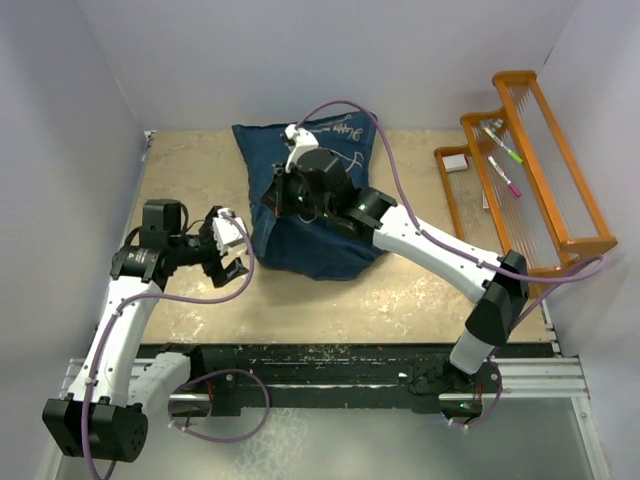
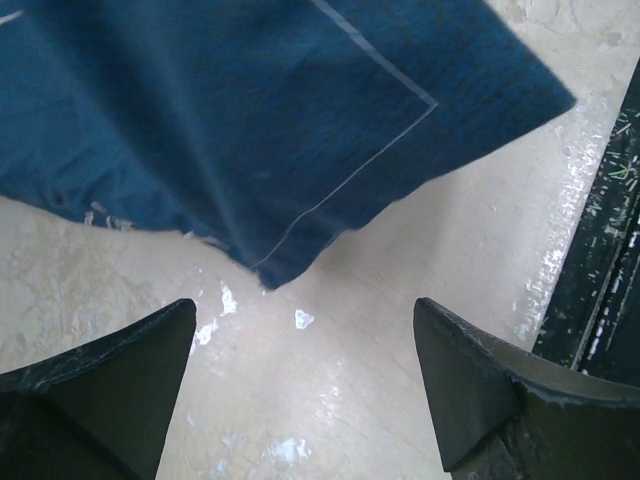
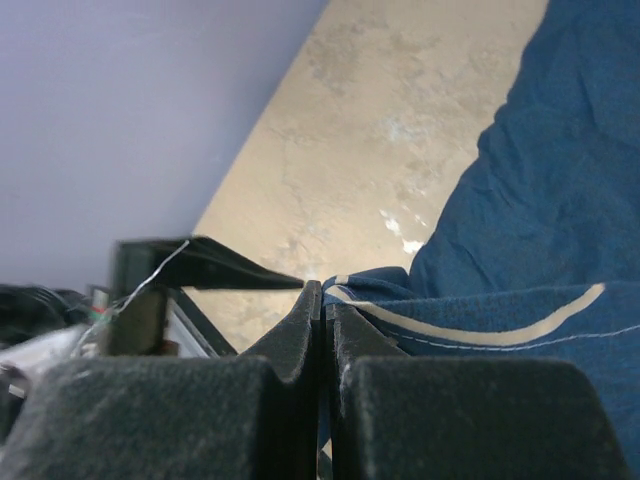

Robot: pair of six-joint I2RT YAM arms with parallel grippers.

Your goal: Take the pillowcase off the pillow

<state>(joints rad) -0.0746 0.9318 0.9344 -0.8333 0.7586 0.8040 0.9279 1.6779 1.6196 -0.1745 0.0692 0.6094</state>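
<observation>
The navy pillowcase (image 1: 320, 235) lies bunched at the middle back of the table, white script on its far part. The pillow is not in view. My right gripper (image 1: 275, 198) reaches over the case to its left side. In the right wrist view this gripper (image 3: 322, 290) is shut, pinching a fold of pillowcase (image 3: 520, 230) at a cream line. My left gripper (image 1: 240, 250) hovers open just left of the case's near edge. In the left wrist view its jaws (image 2: 305, 305) stand wide over bare table, the pillowcase (image 2: 290, 150) corner just ahead and untouched.
An orange wire rack (image 1: 530, 170) with markers (image 1: 505, 150) stands at the right, a small white block (image 1: 455, 162) beside it. A black rail (image 1: 330, 365) runs along the near edge, seen also as the rail (image 2: 600, 280) beside my left gripper. Walls close the left and back.
</observation>
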